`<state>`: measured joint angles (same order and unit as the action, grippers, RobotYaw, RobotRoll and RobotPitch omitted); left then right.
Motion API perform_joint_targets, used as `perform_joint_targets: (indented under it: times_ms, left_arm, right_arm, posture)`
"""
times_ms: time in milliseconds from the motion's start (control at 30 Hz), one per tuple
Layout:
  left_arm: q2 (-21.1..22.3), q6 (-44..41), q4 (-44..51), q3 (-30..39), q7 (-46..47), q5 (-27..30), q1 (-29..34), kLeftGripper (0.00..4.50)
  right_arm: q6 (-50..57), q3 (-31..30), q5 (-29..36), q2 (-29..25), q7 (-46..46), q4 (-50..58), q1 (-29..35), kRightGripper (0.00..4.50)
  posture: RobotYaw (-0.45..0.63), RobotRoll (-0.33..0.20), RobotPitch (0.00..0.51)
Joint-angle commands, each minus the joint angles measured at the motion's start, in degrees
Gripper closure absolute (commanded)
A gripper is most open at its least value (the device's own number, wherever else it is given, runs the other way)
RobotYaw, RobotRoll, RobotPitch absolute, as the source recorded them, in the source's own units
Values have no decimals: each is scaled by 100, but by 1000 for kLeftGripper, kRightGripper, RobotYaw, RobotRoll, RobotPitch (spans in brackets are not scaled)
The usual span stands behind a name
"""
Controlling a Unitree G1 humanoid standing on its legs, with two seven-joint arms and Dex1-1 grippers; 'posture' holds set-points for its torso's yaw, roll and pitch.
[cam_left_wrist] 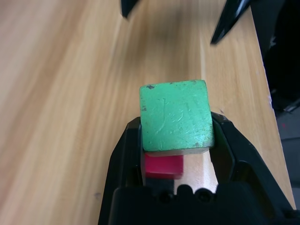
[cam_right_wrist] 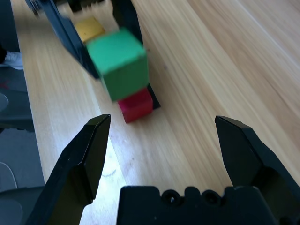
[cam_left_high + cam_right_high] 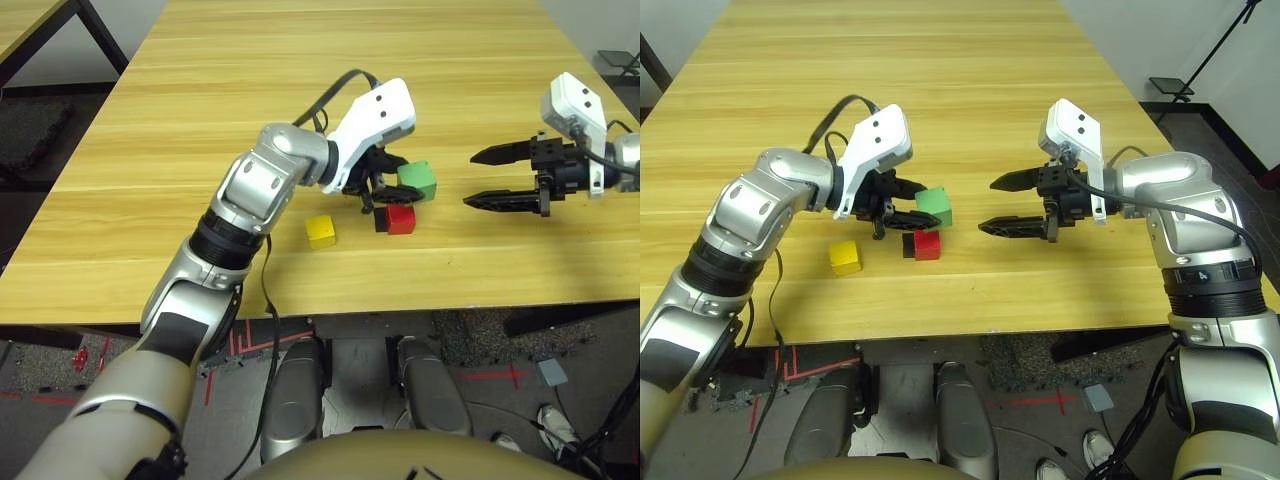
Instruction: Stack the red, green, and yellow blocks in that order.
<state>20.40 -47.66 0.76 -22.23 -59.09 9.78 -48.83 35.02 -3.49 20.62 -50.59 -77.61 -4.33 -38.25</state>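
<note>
My left gripper (image 3: pixel 392 186) is shut on the light green block (image 3: pixel 417 181), its black fingers (image 1: pixel 125 150) pressing two opposite sides. The green block hangs just above and slightly behind the red block (image 3: pixel 401 219); I cannot tell whether they touch. The red block rests on the table against a flat black square patch (image 3: pixel 381 220). The yellow block (image 3: pixel 321 231) sits alone on the table to the left of the red one, nearer the front edge. My right gripper (image 3: pixel 986 205) is open, hovering to the right of the blocks with its fingertips pointing at them.
The wooden table (image 3: pixel 300 90) stretches wide behind the blocks. Its front edge (image 3: pixel 400 305) runs close below the yellow and red blocks. A dark table leg (image 3: pixel 100 35) stands at the far left.
</note>
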Motion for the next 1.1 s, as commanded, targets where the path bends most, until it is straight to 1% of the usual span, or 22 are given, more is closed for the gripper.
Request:
perform_joint_targets:
  times_ms: [33,600,1067,1100]
  left_arm:
    - [22,230,-185,-221,-54,-29,113,2450]
    - [-101,1242,-1176,-307,-217,-243,-64,2450]
    - [-92,1454,-1310,-334,-269,-375,35,2450]
    - [-90,1498,-1333,-340,-263,-399,39,2100]
  right_arm:
    - [165,87,158,3,104,250,136,0]
    - [518,240,463,-96,434,734,378,0]
    - [562,201,475,-92,526,669,295,0]
    - [555,195,469,-88,524,653,283,0]
  posture:
    - [199,-87,116]
    - [164,-82,120]
    - [171,-86,131]
    - [175,-87,131]
